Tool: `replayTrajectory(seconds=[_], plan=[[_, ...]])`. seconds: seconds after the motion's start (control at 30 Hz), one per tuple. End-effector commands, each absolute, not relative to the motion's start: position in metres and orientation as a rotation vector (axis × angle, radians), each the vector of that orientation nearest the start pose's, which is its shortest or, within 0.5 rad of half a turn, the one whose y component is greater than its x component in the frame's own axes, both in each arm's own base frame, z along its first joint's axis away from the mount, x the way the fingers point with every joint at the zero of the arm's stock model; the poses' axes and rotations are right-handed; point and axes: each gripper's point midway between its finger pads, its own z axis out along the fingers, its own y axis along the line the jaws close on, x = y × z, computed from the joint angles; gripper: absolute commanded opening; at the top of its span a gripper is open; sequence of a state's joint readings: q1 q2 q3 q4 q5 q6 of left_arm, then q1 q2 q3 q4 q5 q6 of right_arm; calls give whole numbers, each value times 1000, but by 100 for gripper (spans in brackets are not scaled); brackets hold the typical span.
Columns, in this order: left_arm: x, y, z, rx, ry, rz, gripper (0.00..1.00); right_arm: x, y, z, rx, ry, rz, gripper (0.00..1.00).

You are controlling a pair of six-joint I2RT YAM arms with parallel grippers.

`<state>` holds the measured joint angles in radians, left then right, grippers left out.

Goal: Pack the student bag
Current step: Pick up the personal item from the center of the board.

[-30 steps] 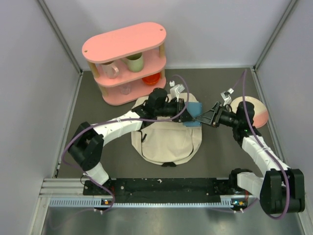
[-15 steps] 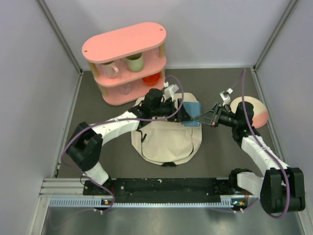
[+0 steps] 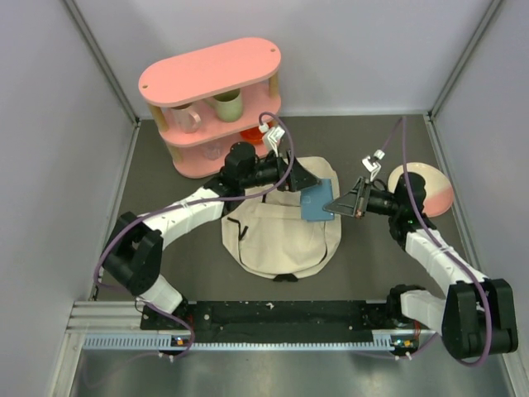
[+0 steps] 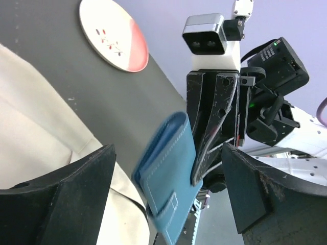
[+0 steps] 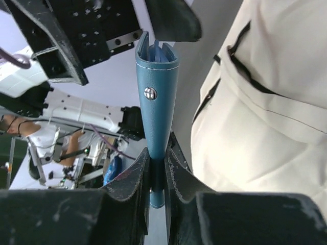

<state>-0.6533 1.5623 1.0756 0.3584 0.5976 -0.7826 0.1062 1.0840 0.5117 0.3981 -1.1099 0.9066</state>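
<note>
The right gripper (image 3: 337,204) is clamped on one edge of the blue wallet (image 3: 316,201) and carries it alone, just above the far end of the student bag (image 3: 281,240). The left gripper (image 3: 307,176) stands wide open beside the wallet, touching nothing.

The bag lies flat in the middle of the dark table (image 3: 372,260), straps and buckle toward you. The step in hand appears to be getting the wallet into the bag. Keep the pinch firm, since only a narrow margin is held. Tilt the free edge toward the bag's opening, and consider using the open left gripper to lift the fabric first.

A pink shelf (image 3: 211,78) holding mugs stands at the far left and a plate (image 3: 430,178) at the far right. Grey walls close in on three sides.
</note>
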Motion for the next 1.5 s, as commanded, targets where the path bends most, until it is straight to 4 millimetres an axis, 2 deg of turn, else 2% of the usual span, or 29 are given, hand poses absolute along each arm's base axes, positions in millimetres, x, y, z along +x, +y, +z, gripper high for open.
replayTrajectory(seconds=[0.0, 0.1, 0.2, 0.23, 0.33, 0.37, 0.43, 0.47, 0.5, 0.57, 0.6, 0.63, 0.67, 0.77, 0.8, 0.93, 1.0, 1.2, 1.3, 1.33, 1.4, 1.43, 1.47], plan=[[286, -390, 283, 454, 1789, -1647, 88, 218, 208, 239, -338, 1864, 1714, 5], [283, -391, 284, 472, 1769, -1668, 84, 218, 211, 238, -346, 1868, 1728, 6], [280, -391, 280, 498, 1778, -1674, 76, 219, 211, 239, -348, 1856, 1734, 7], [279, -391, 280, 503, 1778, -1673, 63, 219, 211, 239, -350, 1850, 1735, 8], [277, -388, 276, 500, 1784, -1663, 41, 222, 212, 235, -328, 1868, 1749, 9], [277, -387, 277, 499, 1782, -1660, 25, 223, 212, 235, -332, 1861, 1748, 10], [277, -385, 277, 495, 1782, -1654, 13, 224, 212, 233, -312, 1869, 1754, 10], [277, -385, 277, 494, 1784, -1652, 0, 225, 212, 232, -307, 1869, 1754, 13], [277, -384, 277, 488, 1787, -1650, 0, 227, 212, 231, -293, 1872, 1751, 20], [279, -382, 276, 458, 1793, -1639, 0, 229, 212, 228, -266, 1878, 1743, 43], [280, -380, 275, 437, 1796, -1634, 0, 228, 212, 229, -262, 1872, 1739, 49], [284, -378, 276, 407, 1793, -1616, 0, 227, 211, 226, -249, 1877, 1733, 67], [284, -375, 278, 392, 1790, -1609, 0, 229, 211, 226, -234, 1876, 1720, 73], [288, -371, 282, 346, 1779, -1607, 0, 226, 214, 219, -233, 1902, 1686, 83], [288, -371, 283, 331, 1781, -1614, 0, 224, 215, 213, -209, 1948, 1684, 84], [289, -370, 288, 293, 1767, -1651, 0, 225, 224, 210, -245, 1952, 1637, 86], [287, -371, 288, 292, 1762, -1667, 0, 225, 228, 210, -244, 1950, 1638, 85], [286, -370, 279, 292, 1788, -1652, 0, 231, 232, 219, -224, 1907, 1651, 72], [285, -368, 275, 285, 1796, -1640, 0, 233, 233, 224, -227, 1892, 1662, 51], [286, -366, 273, 281, 1803, -1630, 0, 232, 233, 223, -231, 1894, 1673, 33], [288, -365, 272, 295, 1807, -1608, 0, 229, 235, 228, -251, 1877, 1713, 19], [288, -364, 272, 305, 1809, -1602, 0, 228, 235, 230, -257, 1866, 1723, 7], [289, -364, 271, 307, 1823, -1593, 0, 226, 236, 230, -264, 1864, 1736, 1]])
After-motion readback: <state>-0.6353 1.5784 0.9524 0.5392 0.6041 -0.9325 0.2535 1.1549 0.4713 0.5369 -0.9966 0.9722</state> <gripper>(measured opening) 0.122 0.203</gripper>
